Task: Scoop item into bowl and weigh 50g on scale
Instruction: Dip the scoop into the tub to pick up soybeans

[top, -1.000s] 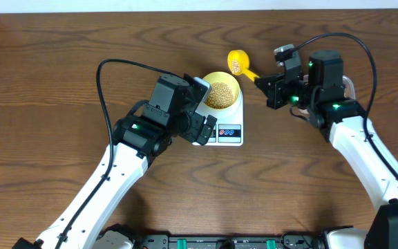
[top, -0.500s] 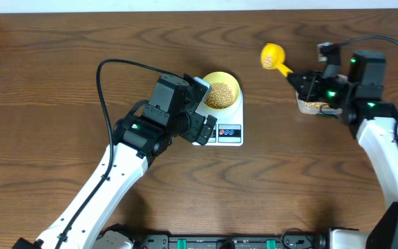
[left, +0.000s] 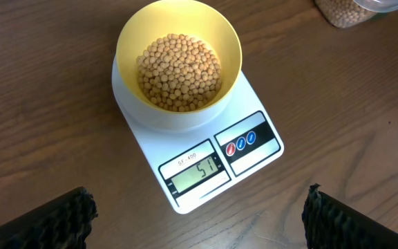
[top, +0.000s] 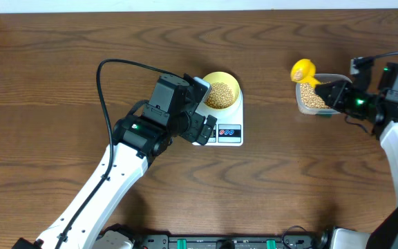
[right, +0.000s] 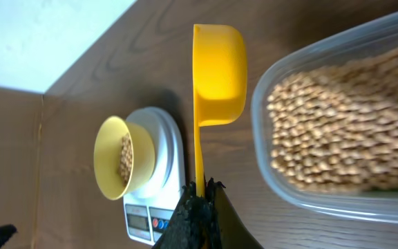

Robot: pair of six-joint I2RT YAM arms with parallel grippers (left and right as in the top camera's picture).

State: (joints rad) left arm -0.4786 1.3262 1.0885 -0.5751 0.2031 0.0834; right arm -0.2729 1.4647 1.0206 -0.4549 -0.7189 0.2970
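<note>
The pale yellow bowl [left: 178, 62] stands on the white scale [left: 206, 162], filled with tan beans [left: 179, 72]; the display reads 51. My left gripper [left: 197, 211] hovers open just in front of the scale, its jaws wide apart with nothing between them. In the overhead view the bowl [top: 221, 90] and scale [top: 228, 133] lie beside the left gripper [top: 199, 126]. My right gripper [right: 200, 190] is shut on the handle of a yellow scoop [right: 218, 69]. The scoop [top: 302, 70] is at the clear tub's left rim, and tan beans show in it.
A clear plastic tub [right: 275, 166] holding more beans [top: 313, 98] sits at the right of the table, below the right gripper [top: 334, 91]. A black cable [top: 102, 83] loops off the left arm. The table's far edge meets a white wall.
My right gripper has carried the scoop rightwards from beside the bowl to the tub. The beans seen in the scoop earlier still show. The left arm has not moved.
</note>
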